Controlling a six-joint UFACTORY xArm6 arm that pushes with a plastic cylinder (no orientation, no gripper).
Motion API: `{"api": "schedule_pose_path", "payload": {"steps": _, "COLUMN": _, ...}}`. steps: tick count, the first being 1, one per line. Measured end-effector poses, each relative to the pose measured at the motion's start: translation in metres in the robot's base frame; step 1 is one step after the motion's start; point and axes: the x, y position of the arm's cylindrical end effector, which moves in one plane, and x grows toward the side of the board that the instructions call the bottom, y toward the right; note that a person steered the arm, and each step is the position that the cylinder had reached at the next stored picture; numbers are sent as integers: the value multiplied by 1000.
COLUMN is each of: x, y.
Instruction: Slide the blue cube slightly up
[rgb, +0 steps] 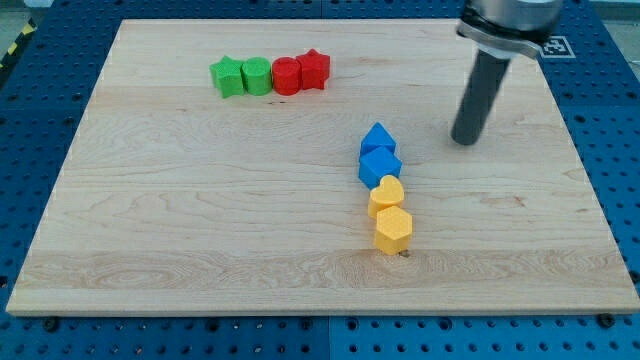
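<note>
The blue cube (380, 166) lies near the middle of the wooden board (200, 220). It touches a second blue block (377, 137) just above it and a yellow heart-shaped block (386, 195) just below it. A yellow hexagonal block (393, 230) ends this column at the bottom. My tip (464, 140) stands on the board to the right of the upper blue block, apart from it, and a little above the cube's level.
A row of blocks lies at the upper left: a green star (228, 76), a green block (257, 76), a red round block (286, 76) and a red star (314, 69). Blue pegboard surrounds the board.
</note>
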Motion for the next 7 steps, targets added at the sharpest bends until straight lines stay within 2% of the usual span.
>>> {"api": "schedule_pose_path", "payload": {"steps": 1, "x": 48, "y": 26}}
{"api": "schedule_pose_path", "payload": {"steps": 2, "x": 79, "y": 12}}
{"api": "schedule_pose_path", "payload": {"steps": 5, "x": 86, "y": -101}}
{"api": "schedule_pose_path", "payload": {"steps": 7, "x": 83, "y": -115}}
